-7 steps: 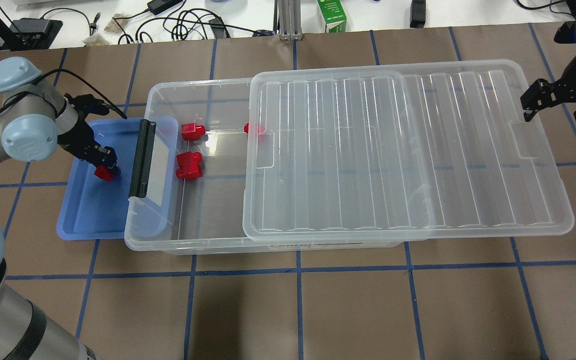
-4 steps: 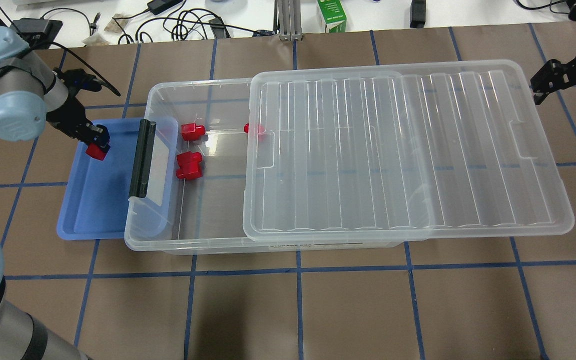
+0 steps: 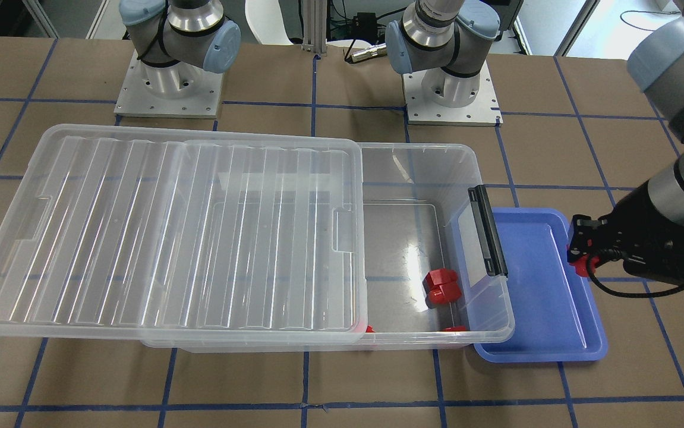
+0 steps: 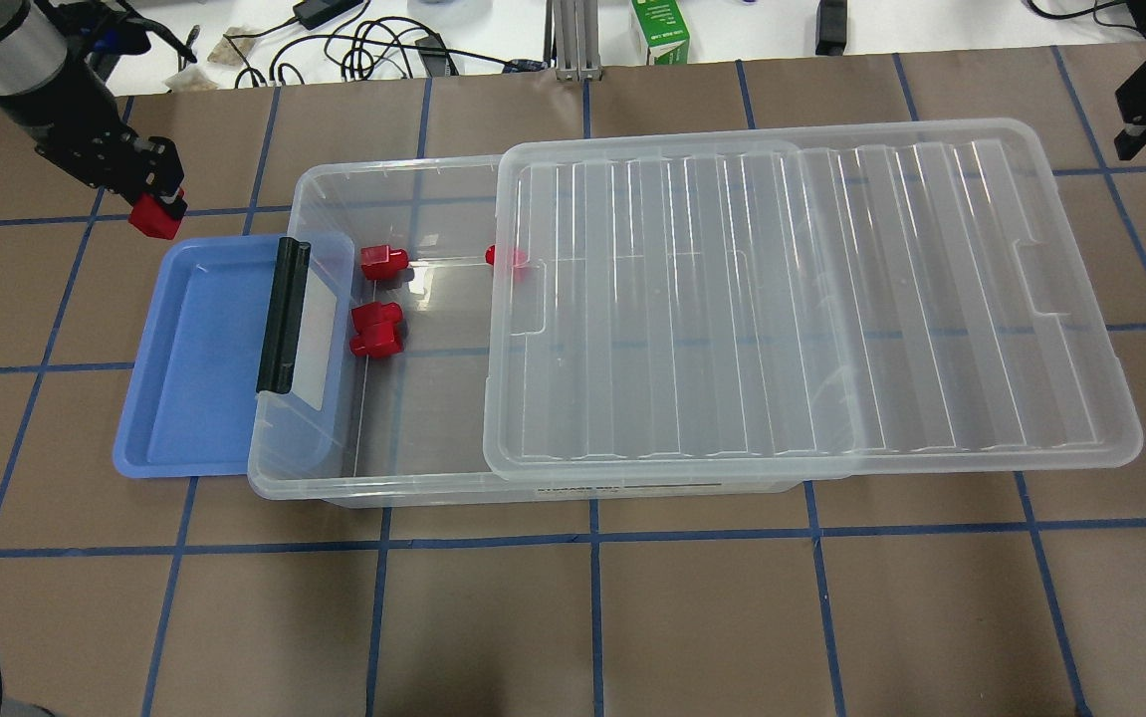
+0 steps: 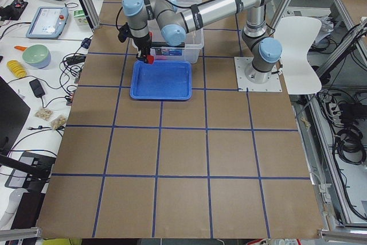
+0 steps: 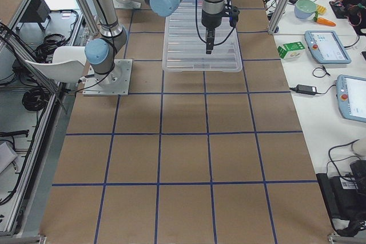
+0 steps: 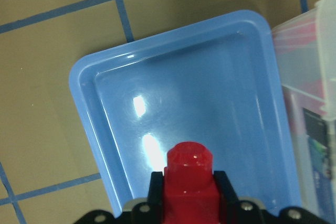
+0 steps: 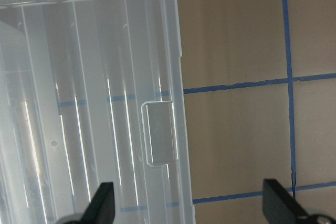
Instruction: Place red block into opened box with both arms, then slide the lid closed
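My left gripper [image 4: 156, 199] is shut on the small red block [image 4: 152, 217] and holds it in the air above the far left corner of the blue tray [image 4: 194, 378]. The left wrist view shows the block [image 7: 189, 177] between the fingers, the tray [image 7: 210, 103] well below. The clear box [image 4: 383, 493] is open at its left end, where the black clip handle [image 4: 282, 314] sits. The ribbed lid [image 4: 802, 299] covers the rest and overhangs to the right. My right gripper [image 8: 188, 187] hangs open above the lid's notched right end [image 8: 157, 140], touching nothing.
Three other red blocks lie in the box's open part: one [image 4: 383, 261], a bulkier one [image 4: 375, 331], and one [image 4: 505, 257] half under the lid's edge. A green carton [image 4: 660, 35] and cables lie beyond the table's far edge. Both arm bases [image 3: 169, 89] stand on the near side of the box.
My left gripper has risen out of the blue tray with the red block and moved toward the table's far left. The right gripper has drawn up and away toward the far right.
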### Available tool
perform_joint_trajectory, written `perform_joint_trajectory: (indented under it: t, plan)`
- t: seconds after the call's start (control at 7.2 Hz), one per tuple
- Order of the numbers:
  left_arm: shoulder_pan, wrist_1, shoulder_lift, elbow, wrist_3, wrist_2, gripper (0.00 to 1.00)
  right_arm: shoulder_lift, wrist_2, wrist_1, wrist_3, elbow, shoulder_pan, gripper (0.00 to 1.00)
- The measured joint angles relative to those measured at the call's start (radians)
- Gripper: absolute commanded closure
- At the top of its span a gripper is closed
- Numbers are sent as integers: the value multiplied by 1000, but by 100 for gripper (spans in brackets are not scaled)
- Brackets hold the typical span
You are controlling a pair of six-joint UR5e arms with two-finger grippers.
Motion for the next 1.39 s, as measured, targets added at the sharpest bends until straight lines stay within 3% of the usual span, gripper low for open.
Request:
perform_joint_trajectory:
  t: [0.42, 0.69, 0.97, 1.39]
  plan:
    - [-207, -45, 39, -5, -323, -8, 100, -29, 12, 23, 103, -1, 138, 0]
    - [-301, -23, 24, -51, -442, -8, 100, -25, 14, 20, 219, 2, 256, 0]
    - [-321, 35, 18, -136, -464, -8, 100, -17, 12, 17, 288, 5, 334, 0]
    - [-322, 216, -4, -283, -467, -11, 100, 1, 8, 15, 301, 2, 358, 0]
